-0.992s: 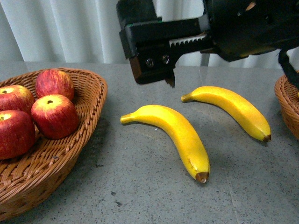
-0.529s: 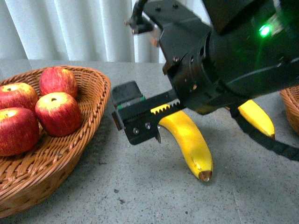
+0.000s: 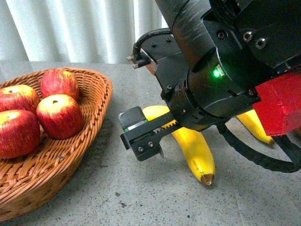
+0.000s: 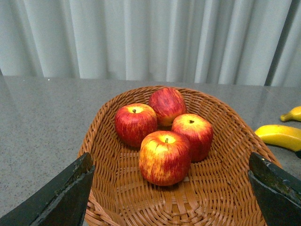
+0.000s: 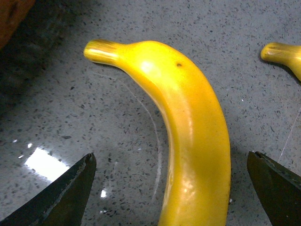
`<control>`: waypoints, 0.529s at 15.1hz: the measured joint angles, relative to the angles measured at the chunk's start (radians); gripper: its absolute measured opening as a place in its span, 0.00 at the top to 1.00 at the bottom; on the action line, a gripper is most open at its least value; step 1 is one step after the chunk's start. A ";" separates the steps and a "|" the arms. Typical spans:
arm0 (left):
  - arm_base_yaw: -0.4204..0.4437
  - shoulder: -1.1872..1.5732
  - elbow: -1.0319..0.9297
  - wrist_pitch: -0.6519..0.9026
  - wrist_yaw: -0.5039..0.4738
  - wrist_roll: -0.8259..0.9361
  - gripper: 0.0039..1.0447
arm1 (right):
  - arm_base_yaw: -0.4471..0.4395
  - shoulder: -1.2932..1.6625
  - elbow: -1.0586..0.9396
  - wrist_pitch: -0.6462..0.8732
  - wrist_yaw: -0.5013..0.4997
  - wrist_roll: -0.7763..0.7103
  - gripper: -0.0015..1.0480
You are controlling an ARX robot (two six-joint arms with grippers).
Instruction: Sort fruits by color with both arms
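1. Apples, four, red with yellow streaks: all lying together in the wicker basket, at 9 o'clock in the front view.
2. Near banana: flat on the grey table, centre of the front view, brown tip toward 5 o'clock, upper part hidden by the right arm.
3. Far banana: on the table at 3 o'clock of the near one, apart from it, mostly hidden.
4. Right pincer: released, its fingers spread to either side of the near banana, low over it; contact cannot be told.
5. Left pincer: released, holding nothing, over the basket.
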 joint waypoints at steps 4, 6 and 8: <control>0.000 0.000 0.000 0.000 0.000 0.000 0.06 | -0.056 0.051 0.040 0.000 0.033 -0.014 0.06; 0.000 0.000 0.000 0.000 0.000 0.000 0.06 | -0.073 0.076 0.043 -0.008 0.036 -0.018 0.06; 0.000 0.000 0.000 0.000 0.000 0.000 0.06 | -0.078 0.082 0.042 -0.019 0.029 -0.018 0.06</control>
